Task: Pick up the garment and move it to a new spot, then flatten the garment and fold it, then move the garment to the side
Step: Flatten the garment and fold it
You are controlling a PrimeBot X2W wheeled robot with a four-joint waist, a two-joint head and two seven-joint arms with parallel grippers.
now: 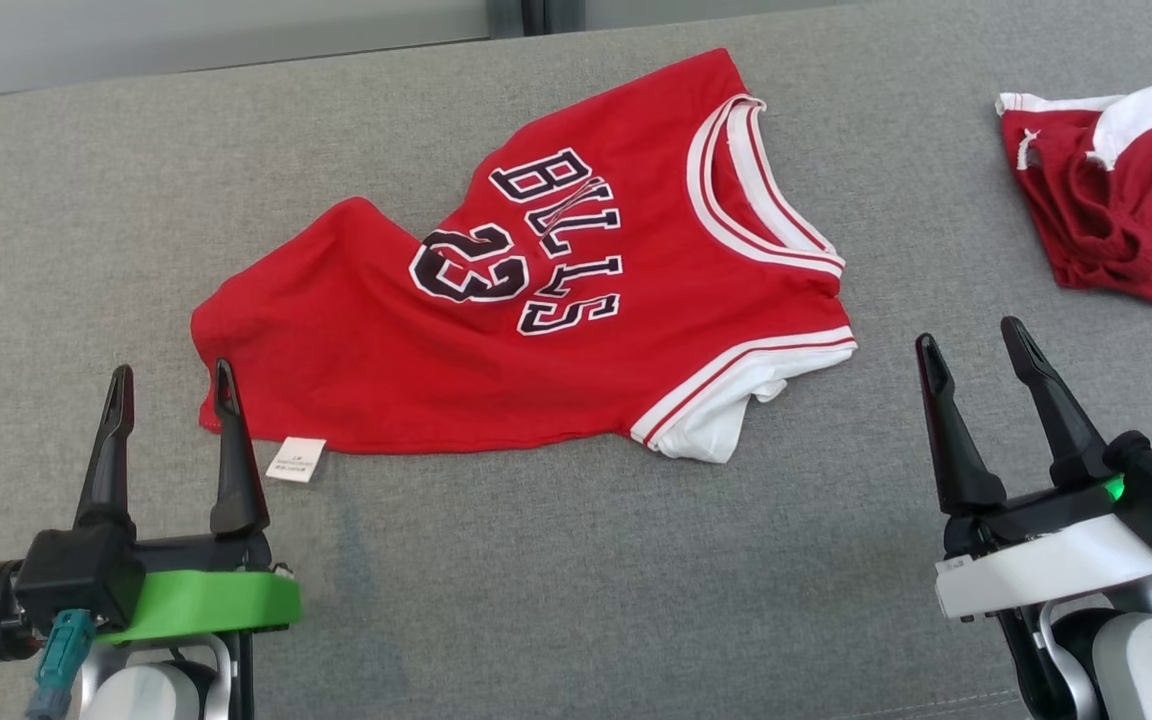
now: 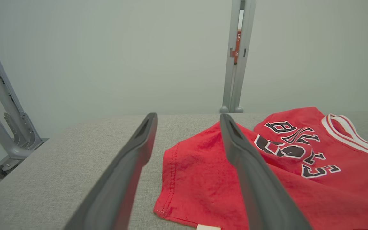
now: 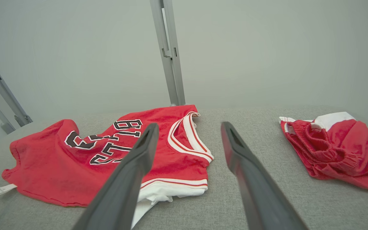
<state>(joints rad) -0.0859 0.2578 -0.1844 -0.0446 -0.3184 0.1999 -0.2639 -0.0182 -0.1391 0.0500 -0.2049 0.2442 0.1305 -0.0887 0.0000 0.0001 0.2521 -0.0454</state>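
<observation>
Jersey (image 1: 536, 300): red, lettered, laid rumpled across the middle of the grey padded surface (image 1: 576, 600), with a raised crease through the lettering and the white lining turned out at the near armhole. A white label (image 1: 296, 458) is seen at the hem corner.

Left gripper (image 1: 173, 370): fingers parted wide, nothing held, tips just beside the hem corner. Right gripper (image 1: 968, 332): likewise spread and empty, apart from the armhole trim.

Step judged: first grasp for the lift. The hem corner is best pinched by the left and the striped armhole edge by the right, both layers taken together. An even lift is advised so the cloth is not dragged into new creases.

Containers: none noted. Red shorts (image 1: 1116, 190) are left loose at the far right, well apart from the jersey.
</observation>
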